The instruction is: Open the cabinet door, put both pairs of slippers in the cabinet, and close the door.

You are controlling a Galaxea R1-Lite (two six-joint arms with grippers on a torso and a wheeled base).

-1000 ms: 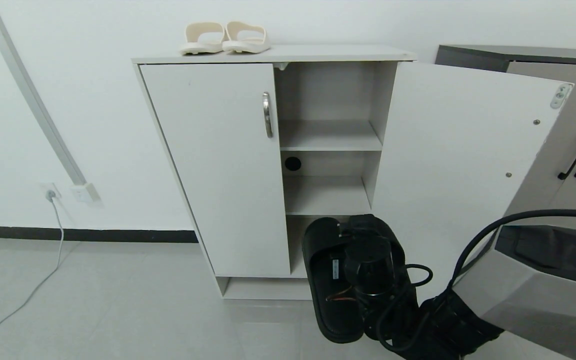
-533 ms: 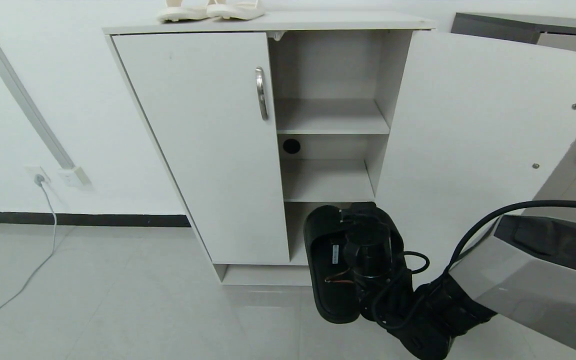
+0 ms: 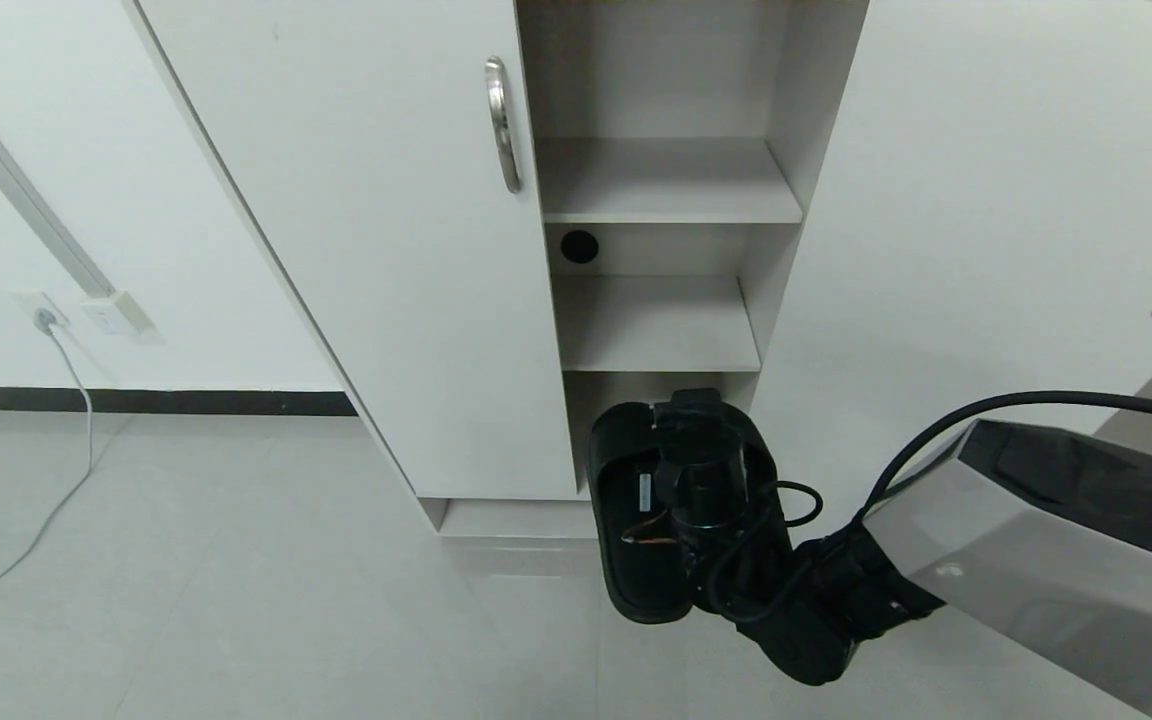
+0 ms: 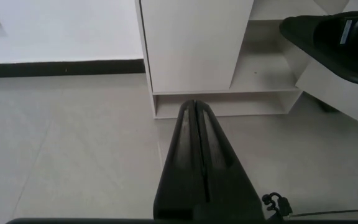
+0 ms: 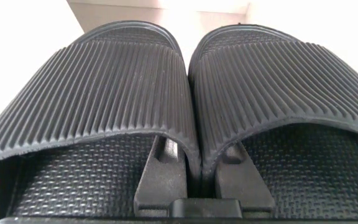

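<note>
A pair of black slippers [image 3: 636, 530] hangs side by side, toes toward the lowest compartment [image 3: 576, 440] of the white cabinet [image 3: 356, 250]. My right gripper [image 3: 693, 425] is shut on them. In the right wrist view its fingers [image 5: 160, 177] pinch the inner sides of the two ribbed straps [image 5: 117, 81] together. The cabinet's right door [image 3: 956, 250] stands wide open and the left door with the metal handle [image 3: 502, 125] is closed. My left gripper [image 4: 195, 115] is shut on nothing, low over the floor in front of the cabinet base [image 4: 222, 102].
Two bare shelves [image 3: 661, 180] sit above the lowest compartment. A wall socket with a grey cable [image 3: 41, 320] is at the left, with open tiled floor [image 3: 236, 600] before it. The open door bounds the space on the right.
The head camera has dropped and come nearer, so the cabinet top with the cream slippers has left the picture. The black slippers sit at about the same height against the opening.
</note>
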